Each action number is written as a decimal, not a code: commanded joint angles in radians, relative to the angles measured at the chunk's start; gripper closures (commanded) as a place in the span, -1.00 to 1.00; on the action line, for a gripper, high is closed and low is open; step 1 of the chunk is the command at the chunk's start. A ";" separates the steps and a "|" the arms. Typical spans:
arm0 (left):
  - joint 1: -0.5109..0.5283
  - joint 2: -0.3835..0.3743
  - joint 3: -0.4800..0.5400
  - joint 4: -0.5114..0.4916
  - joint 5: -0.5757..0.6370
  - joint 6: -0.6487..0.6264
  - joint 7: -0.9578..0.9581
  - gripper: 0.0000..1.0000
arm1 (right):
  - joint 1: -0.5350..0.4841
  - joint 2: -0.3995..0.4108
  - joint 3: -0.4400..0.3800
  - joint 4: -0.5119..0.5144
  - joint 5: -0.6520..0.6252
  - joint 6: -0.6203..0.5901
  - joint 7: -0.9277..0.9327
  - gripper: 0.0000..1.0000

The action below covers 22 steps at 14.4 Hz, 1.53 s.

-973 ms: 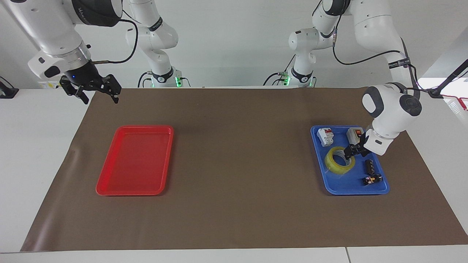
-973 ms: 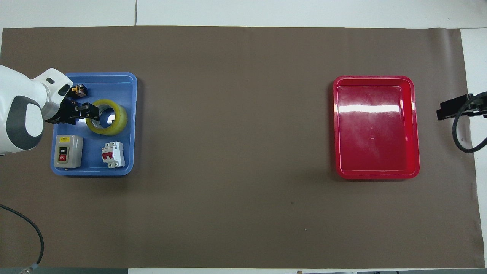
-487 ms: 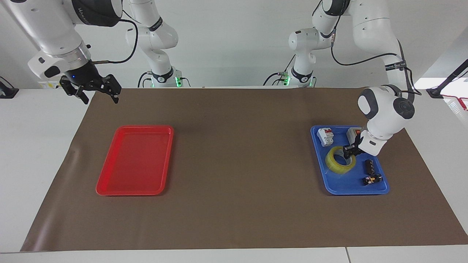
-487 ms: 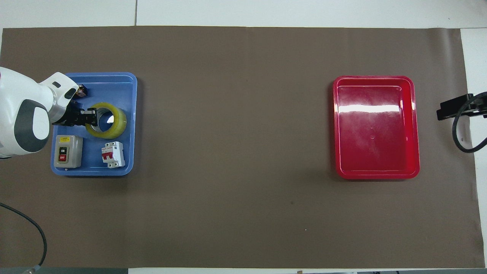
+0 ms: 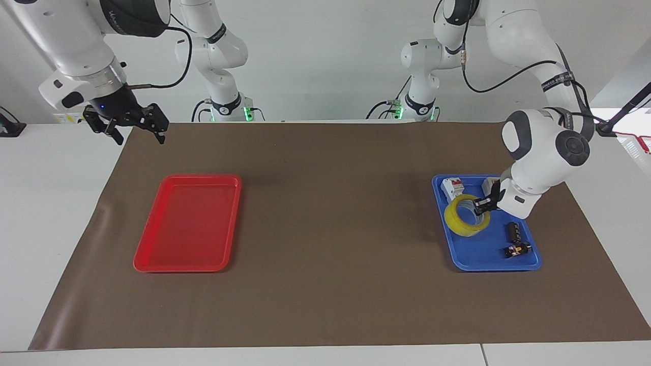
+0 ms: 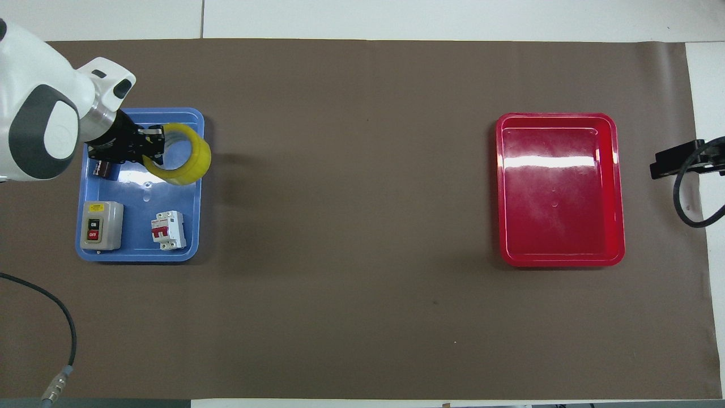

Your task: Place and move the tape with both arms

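Tape [image 5: 466,219] hangs clamped in left gripper [image 5: 482,204].

Blue tray [image 6: 195,187] holds switch box [image 6: 99,225], breaker [image 6: 167,229], black cylinder [image 5: 513,231]; red tray [image 6: 617,187] well apart on brown mat [image 6: 351,226].

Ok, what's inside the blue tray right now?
In the blue tray: a grey switch box, a white breaker, two small dark parts, one partly hidden. The left gripper holds the tape above it.

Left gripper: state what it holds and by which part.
The left gripper holds the translucent yellow tape roll by its ring wall, raised over the blue plastic tray.
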 commanded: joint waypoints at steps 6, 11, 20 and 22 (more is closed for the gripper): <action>-0.426 0.116 0.011 0.026 0.006 0.230 -0.564 1.00 | -0.009 -0.012 0.004 -0.019 -0.004 0.018 0.015 -1.00; -0.513 0.163 0.011 -0.020 0.009 0.292 -0.611 1.00 | -0.008 -0.013 0.004 -0.020 -0.004 0.018 0.017 -1.00; -0.463 0.068 0.057 -0.042 0.020 0.218 -0.592 -1.00 | -0.009 -0.016 0.004 -0.039 0.011 0.018 0.017 -1.00; -0.351 -0.032 0.055 -0.055 0.020 0.123 -0.495 -1.00 | 0.003 -0.039 0.006 -0.080 0.024 0.011 0.015 -1.00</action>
